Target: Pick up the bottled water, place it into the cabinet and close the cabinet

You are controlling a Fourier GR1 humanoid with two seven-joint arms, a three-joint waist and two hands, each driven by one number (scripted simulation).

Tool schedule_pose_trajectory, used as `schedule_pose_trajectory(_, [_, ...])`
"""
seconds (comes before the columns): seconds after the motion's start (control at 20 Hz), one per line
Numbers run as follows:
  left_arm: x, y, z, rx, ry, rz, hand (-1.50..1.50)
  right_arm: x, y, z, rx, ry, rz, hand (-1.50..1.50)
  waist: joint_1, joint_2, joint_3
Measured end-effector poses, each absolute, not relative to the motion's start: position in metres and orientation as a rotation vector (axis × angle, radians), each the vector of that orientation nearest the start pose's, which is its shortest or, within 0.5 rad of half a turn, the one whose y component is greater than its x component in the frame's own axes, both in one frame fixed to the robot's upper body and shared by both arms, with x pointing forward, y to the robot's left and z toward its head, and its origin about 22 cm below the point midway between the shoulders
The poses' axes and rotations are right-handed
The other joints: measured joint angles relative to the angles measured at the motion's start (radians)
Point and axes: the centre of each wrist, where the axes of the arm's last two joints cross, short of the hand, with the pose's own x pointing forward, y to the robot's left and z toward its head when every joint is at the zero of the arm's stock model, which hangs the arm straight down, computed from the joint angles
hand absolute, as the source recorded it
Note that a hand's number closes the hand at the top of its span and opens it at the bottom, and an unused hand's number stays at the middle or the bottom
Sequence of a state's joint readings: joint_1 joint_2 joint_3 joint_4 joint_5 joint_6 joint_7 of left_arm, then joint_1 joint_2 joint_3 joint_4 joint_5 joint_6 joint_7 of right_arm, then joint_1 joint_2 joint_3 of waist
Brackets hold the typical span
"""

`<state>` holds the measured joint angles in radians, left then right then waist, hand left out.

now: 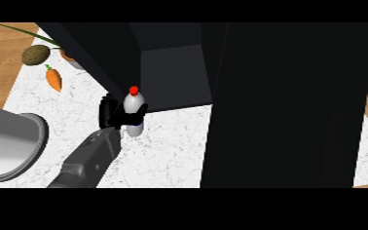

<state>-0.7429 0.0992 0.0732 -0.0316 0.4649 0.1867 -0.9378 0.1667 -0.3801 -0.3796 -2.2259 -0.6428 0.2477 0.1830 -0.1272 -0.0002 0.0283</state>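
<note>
Nearest the viewer, a grey forearm rises from the lower edge at the left of the view and ends in the black left hand (117,114), whose fingers are curled round the middle of the bottled water (134,108). The bottle stands upright in that grasp, a pale, smooth cylinder with a rounded shoulder and a small red cap, its base over the white speckled bench (169,148), though whether it touches the top or hangs just clear of it I cannot tell. By my reading the pick-up is done and the carry into the cabinet (176,80) is the step in hand: the bottle sits right at the front edge of the dark cabinet opening, so the next move calls for lifting and pushing it inward past that edge, keeping it upright, then letting go and swinging the cabinet door (284,107) to. That door, a broad flat black slab, fills the right side of the view and hides whatever lies behind it; the right hand does not show. At the left edge lies the curved rim of a grey metal sink (25,141). Farther off on the bench are a tapered orange carrot (54,78) and, beyond it, a rounded brownish potato (35,54) near the wooden border.
</note>
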Motion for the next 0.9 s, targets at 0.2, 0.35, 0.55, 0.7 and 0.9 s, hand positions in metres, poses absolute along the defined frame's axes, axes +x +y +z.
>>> schedule_pose_trajectory(0.2, [0.322,0.220,-0.122,0.230,-1.612,0.263,-1.50,0.159,-0.342,0.170,0.150,-1.990,0.133,-1.50,-0.005,-0.001,0.001])
schedule_pose_trajectory(0.35, [0.317,0.220,-0.126,0.263,-1.586,0.296,-1.50,0.160,-0.344,0.171,0.161,-1.994,0.133,-1.50,-0.012,0.007,-0.004])
schedule_pose_trajectory(0.55, [0.314,0.219,-0.129,0.297,-1.556,0.316,-1.50,0.162,-0.346,0.170,0.167,-1.991,0.135,-1.50,-0.018,0.015,-0.009])
schedule_pose_trajectory(0.7, [0.313,0.220,-0.130,0.320,-1.537,0.330,-1.50,0.163,-0.345,0.170,0.178,-1.987,0.148,-1.50,-0.026,0.018,-0.010])
schedule_pose_trajectory(0.9, [0.313,0.224,-0.130,0.341,-1.519,0.317,-1.50,0.164,-0.346,0.169,0.188,-1.987,0.151,-1.50,-0.033,0.019,-0.010])
